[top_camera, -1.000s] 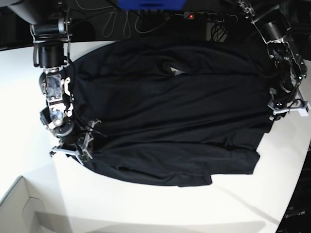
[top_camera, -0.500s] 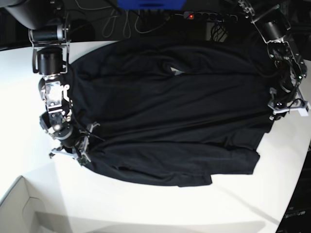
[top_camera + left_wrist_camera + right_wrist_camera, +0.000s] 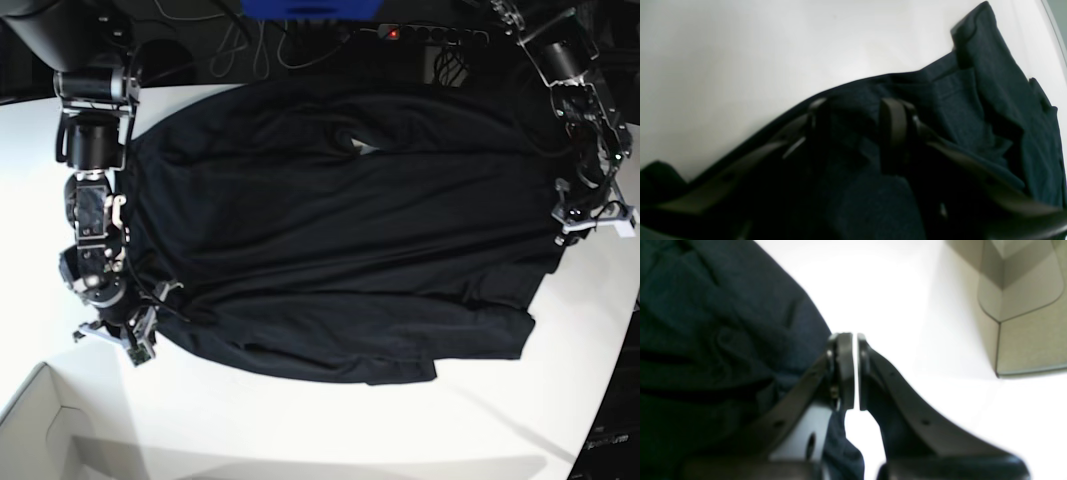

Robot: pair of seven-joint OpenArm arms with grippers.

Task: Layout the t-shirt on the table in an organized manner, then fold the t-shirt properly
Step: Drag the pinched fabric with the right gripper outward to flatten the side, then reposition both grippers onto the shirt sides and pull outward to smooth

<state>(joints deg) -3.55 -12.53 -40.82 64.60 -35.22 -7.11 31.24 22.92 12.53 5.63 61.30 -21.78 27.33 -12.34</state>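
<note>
Spreading is the step I am judging to be in hand: the t-shirt (image 3: 340,240) is lying across the table (image 3: 300,430) with its long axis running between the two arms. I am keeping the right gripper (image 3: 855,371) pinched on a thin fold at one end, jaws nearly touching, and the left gripper (image 3: 853,133) part open over bunched cloth at the other end. Each arm is sitting at its own end. Black fabric is showing wrinkles and a doubled lower hem.
</note>
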